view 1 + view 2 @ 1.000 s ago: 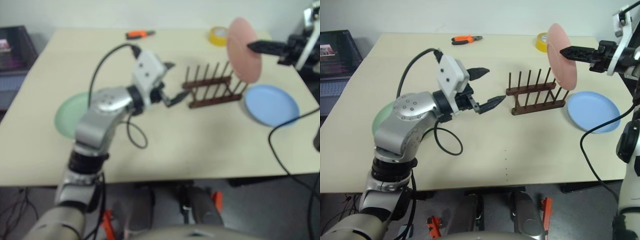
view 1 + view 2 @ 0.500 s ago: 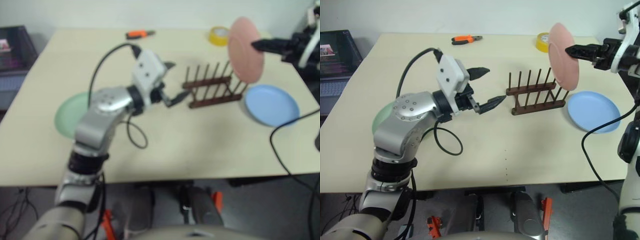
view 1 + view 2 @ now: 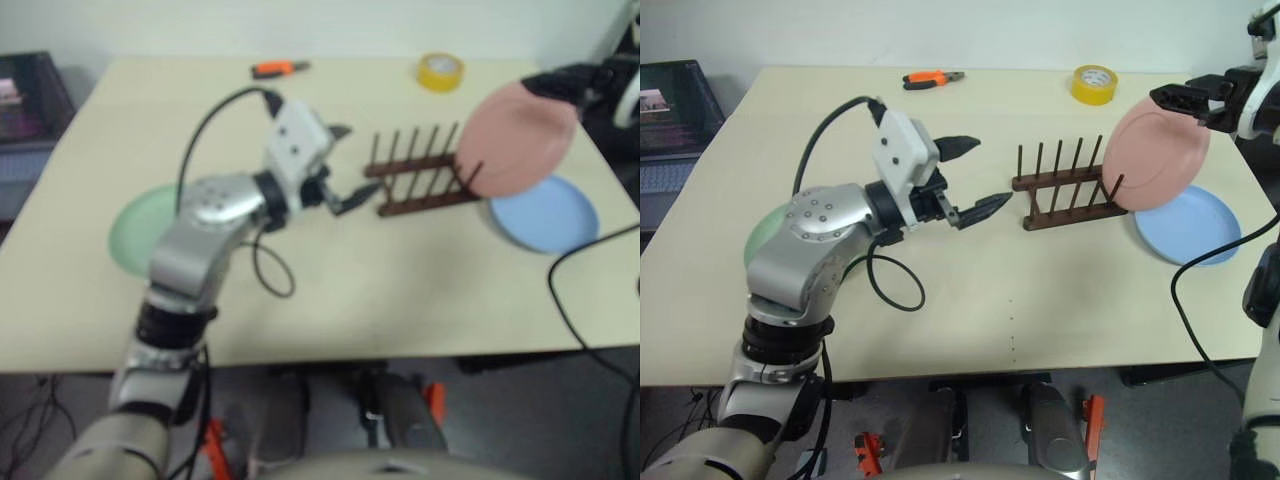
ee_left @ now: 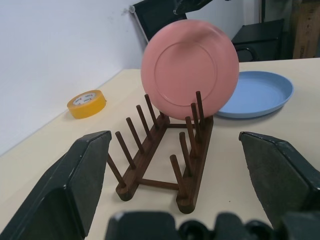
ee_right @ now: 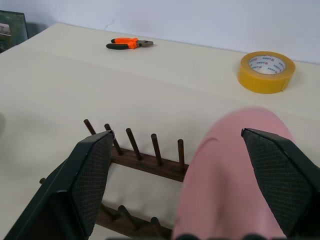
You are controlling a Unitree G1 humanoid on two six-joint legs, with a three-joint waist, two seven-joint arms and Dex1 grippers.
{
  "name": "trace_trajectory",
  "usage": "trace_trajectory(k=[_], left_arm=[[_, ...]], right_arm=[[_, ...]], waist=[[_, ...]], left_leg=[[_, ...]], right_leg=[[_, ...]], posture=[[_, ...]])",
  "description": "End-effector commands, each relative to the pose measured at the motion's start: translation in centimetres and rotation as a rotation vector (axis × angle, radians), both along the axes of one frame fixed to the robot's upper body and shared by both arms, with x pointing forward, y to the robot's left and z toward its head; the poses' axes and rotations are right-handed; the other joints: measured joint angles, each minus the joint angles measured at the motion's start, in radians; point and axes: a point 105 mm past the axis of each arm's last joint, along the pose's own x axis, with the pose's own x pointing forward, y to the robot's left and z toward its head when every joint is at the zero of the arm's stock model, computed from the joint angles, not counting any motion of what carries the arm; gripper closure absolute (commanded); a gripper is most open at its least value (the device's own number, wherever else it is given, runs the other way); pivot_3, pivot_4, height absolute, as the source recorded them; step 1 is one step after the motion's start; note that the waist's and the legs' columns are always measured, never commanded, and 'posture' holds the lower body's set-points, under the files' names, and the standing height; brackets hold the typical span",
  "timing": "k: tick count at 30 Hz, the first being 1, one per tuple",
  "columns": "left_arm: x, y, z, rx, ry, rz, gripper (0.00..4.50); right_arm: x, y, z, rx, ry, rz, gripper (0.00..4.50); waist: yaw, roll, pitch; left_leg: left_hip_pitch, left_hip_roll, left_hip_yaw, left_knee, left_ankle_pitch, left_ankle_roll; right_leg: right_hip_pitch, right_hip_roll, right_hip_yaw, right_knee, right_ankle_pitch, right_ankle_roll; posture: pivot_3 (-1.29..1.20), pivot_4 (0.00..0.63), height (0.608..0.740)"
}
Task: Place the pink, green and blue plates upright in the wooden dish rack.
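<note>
At the centre right of the head view, on the pale worktop (image 3: 1040, 300), the pink plate (image 3: 1155, 155) stands upright in the right end slot of the wooden dish rack (image 3: 1065, 190). The blue plate (image 3: 1190, 235) lies flat just beyond it, and the green plate (image 3: 758, 245) lies flat at far left. The right gripper (image 3: 1185, 97), fingers spread wide and clamping nothing, sits by the pink plate's top rim. The left gripper (image 3: 990, 170), fingers also apart, hovers left of the rack. Done well, the right should likely back away from the rim, leaving the plate seated between pegs.
</note>
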Motion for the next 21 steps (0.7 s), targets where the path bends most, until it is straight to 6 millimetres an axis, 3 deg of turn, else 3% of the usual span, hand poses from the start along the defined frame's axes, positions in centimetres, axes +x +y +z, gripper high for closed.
trace_trajectory(k=[1,4,10,12,14,16,19,21], left_arm=[[-0.6,0.4,1.1,-0.009,-0.042,-0.004,0.0],[-0.4,2.2,1.7,-0.023,-0.034,0.05,0.0],[-0.1,4.3,1.7,0.003,-0.03,0.117,0.0],[0.1,6.1,2.2,0.006,-0.032,0.17,0.0],[0.4,8.3,2.5,0.013,-0.026,0.242,0.0],[0.4,11.6,2.7,0.038,-0.014,0.343,0.0],[-0.1,17.9,2.3,0.111,0.04,0.552,0.0],[-1.0,20.8,1.8,0.158,0.075,0.641,0.0]], right_arm=[[-1.1,-0.1,3.0,-0.047,-0.1,0.033,0.04],[-2.1,1.0,3.7,-0.091,-0.13,0.12,0.04],[-1.9,1.5,3.1,-0.077,-0.132,0.118,0.04],[-2.7,2.8,3.4,-0.055,-0.136,0.187,0.04],[-4.4,5.2,3.9,-0.037,-0.148,0.317,0.04],[-6.6,8.9,3.8,-0.027,-0.148,0.472,0.04],[-8.4,14.3,0.5,-0.127,-0.117,0.583,0.04],[-8.9,16.5,-1.7,-0.167,-0.107,0.607,0.04]], waist=[[0.0,0.0,0.0],[-0.001,0.002,0.001],[-0.001,0.002,0.001],[0.0,0.002,0.001],[-0.003,0.002,0.001],[-0.007,0.003,0.002],[-0.024,0.003,0.002],[-0.027,0.002,0.001]], left_leg=[[0.0,0.0,0.0,0.0,0.0,0.0],[0.0,0.0,0.0,0.0,0.0,0.0],[0.001,0.001,-0.001,0.0,0.0,0.0],[0.001,0.001,0.0,0.001,0.0,0.0],[0.0,0.001,-0.001,0.0,0.0,0.0],[0.0,0.002,-0.002,-0.001,0.0,0.0],[0.001,0.005,-0.003,-0.003,0.0,0.0],[0.003,0.006,-0.005,-0.004,0.0,-0.001]], right_leg=[[0.0,0.0,0.0,0.0,0.0,0.0],[-0.001,0.0,0.001,0.0,0.0,0.0],[0.0,0.0,-0.001,0.001,0.0,-0.001],[0.0,0.0,0.0,0.0,0.0,0.0],[0.0,0.0,0.0,0.0,0.0,0.0],[-0.002,0.0,0.001,0.001,0.0,0.0],[-0.003,0.0,0.001,0.002,-0.001,-0.002],[-0.002,0.001,-0.001,0.002,-0.002,-0.003]], posture=[[0.0,0.15,0.74],[0.0,0.15,0.74],[0.0,0.15,0.74],[0.0,0.15,0.74],[0.0,0.15,0.74],[0.0,0.15,0.74],[0.0,0.15,0.74],[0.0,0.15,0.74]])
